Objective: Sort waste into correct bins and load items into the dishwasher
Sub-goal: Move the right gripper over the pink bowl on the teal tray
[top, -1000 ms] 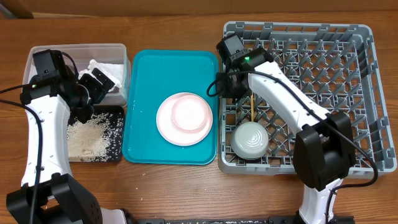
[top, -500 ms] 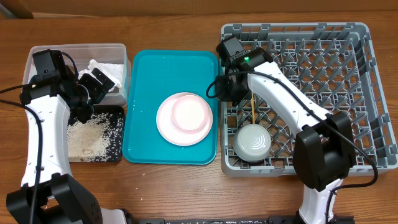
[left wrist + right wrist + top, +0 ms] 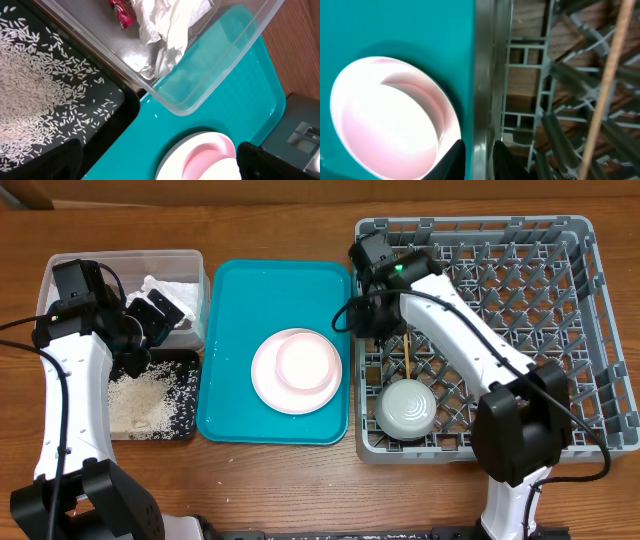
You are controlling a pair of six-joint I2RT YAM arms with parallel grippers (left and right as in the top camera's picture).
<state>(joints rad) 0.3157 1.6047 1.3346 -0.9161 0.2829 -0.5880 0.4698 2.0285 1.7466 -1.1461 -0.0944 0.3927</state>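
We note: right gripper [image 3: 479,158] has let go of the grey lattice plastic dish rack [image 3: 470,225] at its wall; left gripper [image 3: 162,161] spread wide.

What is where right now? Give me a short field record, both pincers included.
clear tub: crumpled napkins, red wrapper
black tray: loose rice
teal tray: pink plate
dish rack: white bowl, wooden chopstick
left pincer: open, empty, above where the tub meets the black tray
right pincer: opening, empty, just above the rack's left wall
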